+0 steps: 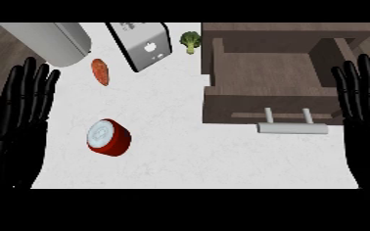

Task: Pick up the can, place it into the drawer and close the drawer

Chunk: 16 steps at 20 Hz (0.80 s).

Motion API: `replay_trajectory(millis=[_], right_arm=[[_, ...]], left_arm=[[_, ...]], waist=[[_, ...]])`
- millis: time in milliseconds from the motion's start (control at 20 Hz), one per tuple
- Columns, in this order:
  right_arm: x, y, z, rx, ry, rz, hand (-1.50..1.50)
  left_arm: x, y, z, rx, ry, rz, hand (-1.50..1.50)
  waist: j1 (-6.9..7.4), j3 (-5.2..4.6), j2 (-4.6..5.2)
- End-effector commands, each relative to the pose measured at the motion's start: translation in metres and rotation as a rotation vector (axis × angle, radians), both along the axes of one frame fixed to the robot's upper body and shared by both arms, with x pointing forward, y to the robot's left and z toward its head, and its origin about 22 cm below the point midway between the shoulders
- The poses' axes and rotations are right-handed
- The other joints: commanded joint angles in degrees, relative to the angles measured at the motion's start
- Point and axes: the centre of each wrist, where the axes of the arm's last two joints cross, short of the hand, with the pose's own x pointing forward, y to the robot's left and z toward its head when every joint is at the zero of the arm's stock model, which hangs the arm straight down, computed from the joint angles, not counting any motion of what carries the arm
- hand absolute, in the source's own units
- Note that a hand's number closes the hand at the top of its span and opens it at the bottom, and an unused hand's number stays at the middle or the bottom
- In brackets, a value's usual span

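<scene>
Can [109, 137] upright on worktop [188, 161], just right of left hand [25, 107], nearer than right hand [354, 103]; both spread, empty; drawer [267, 78] open.

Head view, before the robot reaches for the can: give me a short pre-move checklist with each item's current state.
1. Red can in sight on the counter, nothing on it: ok.
2. Drawer open to receive it: ok.
3. Left robot hand open, holding nothing: ok.
4. Right robot hand open, holding nothing: ok.
5. Counter between can and drawer free of objects: ok.
6. Drawer handle unobstructed: ok.
</scene>
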Motion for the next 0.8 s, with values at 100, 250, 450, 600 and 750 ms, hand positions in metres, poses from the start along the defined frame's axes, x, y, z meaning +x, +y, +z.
replay_trajectory(millis=[100,250,450,600,750], right_arm=[[0.011,-0.005,-0.011,0.023,0.006,-0.024,-1.5],[-0.007,0.008,0.003,0.002,-0.006,-0.025,-1.5],[-0.006,-0.01,-0.019,0.04,0.334,-0.134,-1.5],[-0.019,-0.012,-0.025,0.037,0.342,-0.132,-1.5],[-0.027,-0.018,-0.025,0.023,0.34,-0.136,-1.5]], left_arm=[[-0.016,-0.034,0.014,-0.021,-0.02,0.026,-1.5],[-0.01,-0.06,0.0,-0.022,-0.06,0.069,-1.5],[-0.026,-0.029,-0.032,-0.035,0.372,0.263,-1.5],[-0.032,-0.043,-0.004,-0.048,0.373,0.261,-1.5],[-0.04,-0.048,0.001,-0.034,0.386,0.263,-1.5]], waist=[[-1.05,-1.16,0.11],[-1.33,-1.18,0.08],[-0.86,-1.18,-0.03],[-1.21,-1.15,0.01],[-1.23,-1.17,0.05]])
